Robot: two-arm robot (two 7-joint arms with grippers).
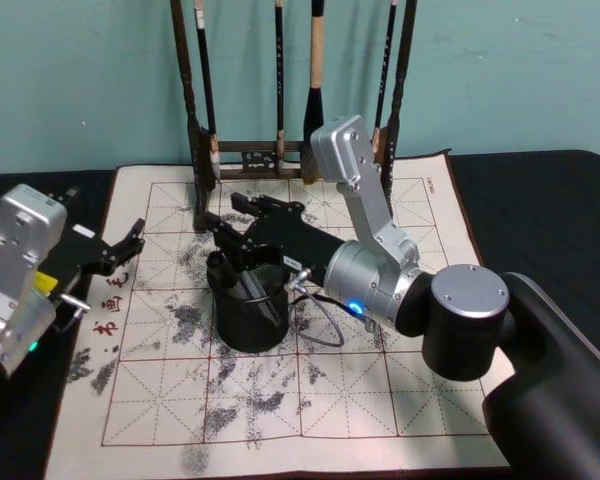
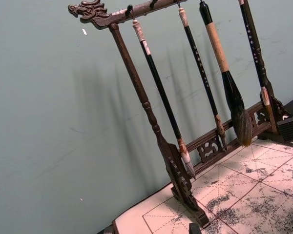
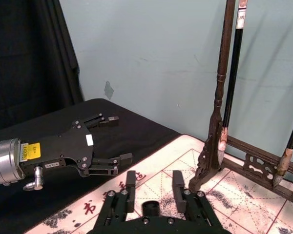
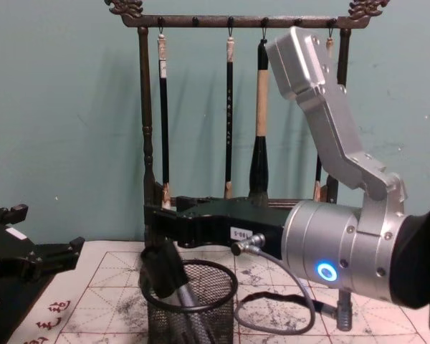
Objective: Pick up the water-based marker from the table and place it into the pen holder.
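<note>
Where right tool [image 4: 161, 269] gapes — marker [image 4: 188, 309] below, inside pen holder [image 4: 201, 315].

A tall dark wooden brush rack [image 1: 280, 150] with carved ends stands at the far edge of a gridded calligraphy mat [image 1: 280, 400], 4 brushes [image 4: 230, 115] hanging from its top bar. Ink smudges [image 1: 185, 325] speckle the mat. A teal wall [image 4: 57, 107] stands behind.

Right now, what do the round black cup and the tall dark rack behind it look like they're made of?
The round black cup looks like metal wire mesh with a solid rim, matte: the mat shows through its wall. The tall dark rack looks like carved, stained wood with a slight sheen, judging by its turned posts and carved ends.
</note>
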